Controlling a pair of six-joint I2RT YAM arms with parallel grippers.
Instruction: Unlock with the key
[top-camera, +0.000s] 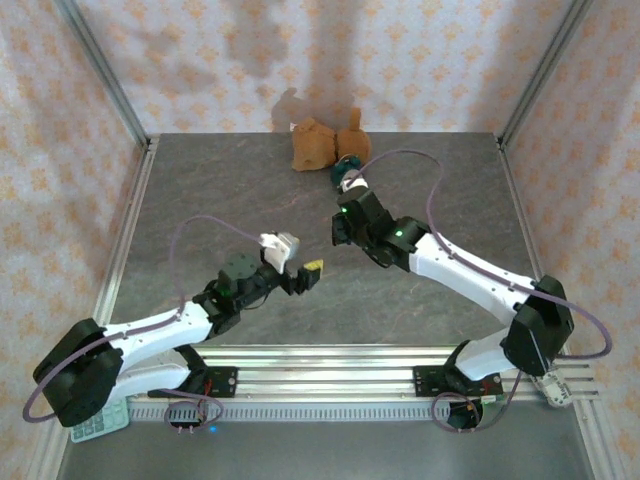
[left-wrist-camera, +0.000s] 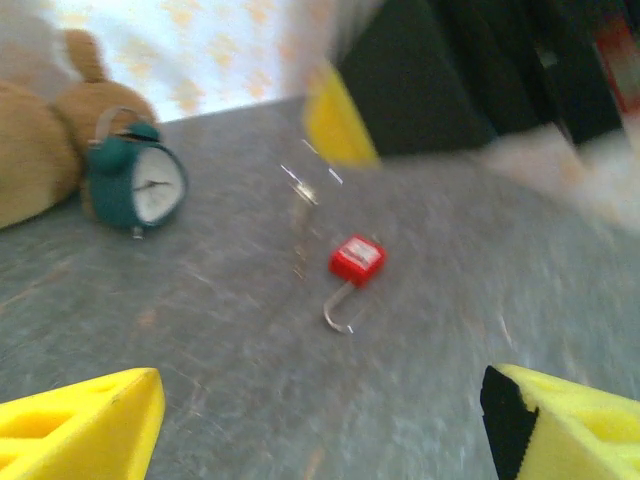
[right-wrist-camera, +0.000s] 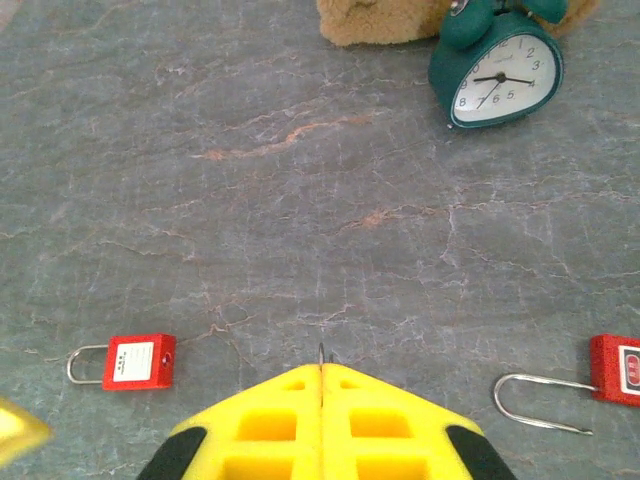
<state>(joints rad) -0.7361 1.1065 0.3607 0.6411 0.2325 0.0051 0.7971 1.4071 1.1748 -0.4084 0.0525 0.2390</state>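
**A:** The right gripper (right-wrist-camera: 321, 370) is pinched together on a thin metal tip, likely the key (right-wrist-camera: 321, 352). Which lock?

**B:** I'd take the shut red padlock (right-wrist-camera: 135, 361), ahead-left of it. Come down slowly, blade lined up with the keyhole. The left gripper (left-wrist-camera: 320, 400) is spread wide and empty.

**A:** Anything in the way?

**B:** The plush toy (right-wrist-camera: 400, 20) and alarm clock (right-wrist-camera: 497, 72) are far ahead. A second padlock (right-wrist-camera: 615, 368), shackle sprung, lies to its right.

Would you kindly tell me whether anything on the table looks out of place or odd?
In the right wrist view, one red padlock at the right edge lies with its shackle swung open, one leg free; the other red padlock is closed. Nothing looks spilled or damaged.
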